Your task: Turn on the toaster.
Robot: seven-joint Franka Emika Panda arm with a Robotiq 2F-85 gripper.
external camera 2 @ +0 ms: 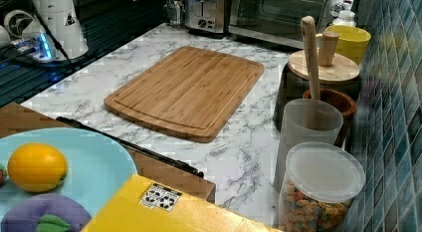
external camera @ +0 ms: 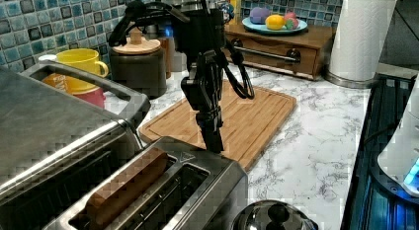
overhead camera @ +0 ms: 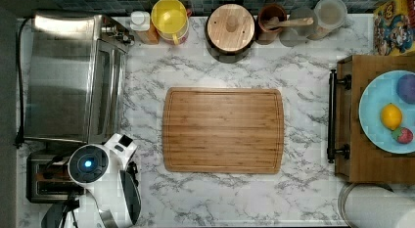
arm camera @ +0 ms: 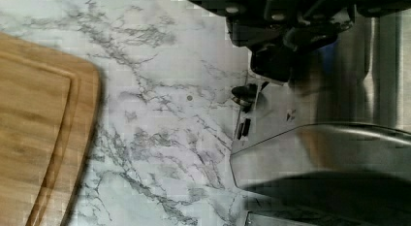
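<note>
The toaster (external camera: 168, 190) is a small brushed-steel box in the left view's foreground, with a slice of bread (external camera: 126, 185) standing in one of its two top slots. In the top view the toaster (overhead camera: 46, 181) lies at the lower left, partly under my arm (overhead camera: 90, 164). My gripper (external camera: 213, 138) points straight down just past the toaster's far end, fingers together and holding nothing. In the wrist view the gripper (arm camera: 274, 61) hangs beside a steel wall (arm camera: 349, 80) with a small black knob (arm camera: 244, 92). The toaster (external camera 2: 206, 13) stands far off in the right view.
A large steel toaster oven (overhead camera: 68, 76) stands right beside the toaster. A wooden cutting board (overhead camera: 222, 130) lies mid-counter. A shiny round kettle (external camera: 274, 215) sits close in front. Mugs, jars and canisters line the tiled wall; a wooden stand holds a fruit plate (overhead camera: 384, 113).
</note>
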